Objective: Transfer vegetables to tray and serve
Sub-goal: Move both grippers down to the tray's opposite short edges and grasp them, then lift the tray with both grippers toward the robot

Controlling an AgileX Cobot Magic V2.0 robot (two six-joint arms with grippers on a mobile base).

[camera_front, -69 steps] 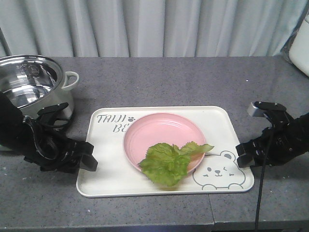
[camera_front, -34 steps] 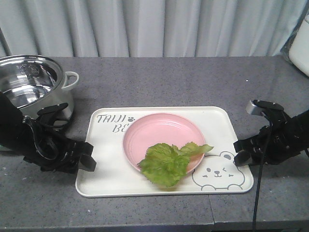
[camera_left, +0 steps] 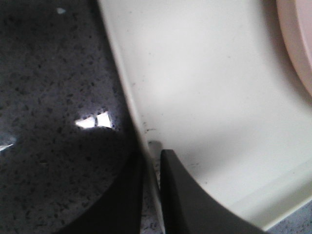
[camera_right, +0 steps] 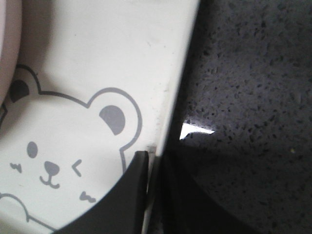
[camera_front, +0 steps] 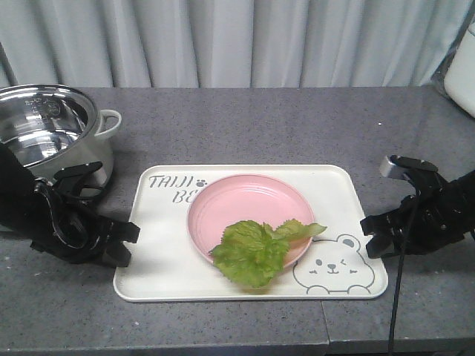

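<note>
Both jaws clamped on tray [camera_front: 167,252] rims, L gripper [camera_front: 126,242] & R gripper [camera_front: 372,237]; lettuce [camera_front: 252,254] half on pink plate [camera_front: 237,202].

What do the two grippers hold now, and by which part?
Both hold the tray by its rim: the left gripper at the edge near the lettering, the right gripper at the edge beside the bear drawing.

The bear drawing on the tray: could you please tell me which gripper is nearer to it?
Right. The right gripper grips the rim of the tray beside the bear drawing; the left gripper grips the opposite rim, beyond the pink plate.
</note>
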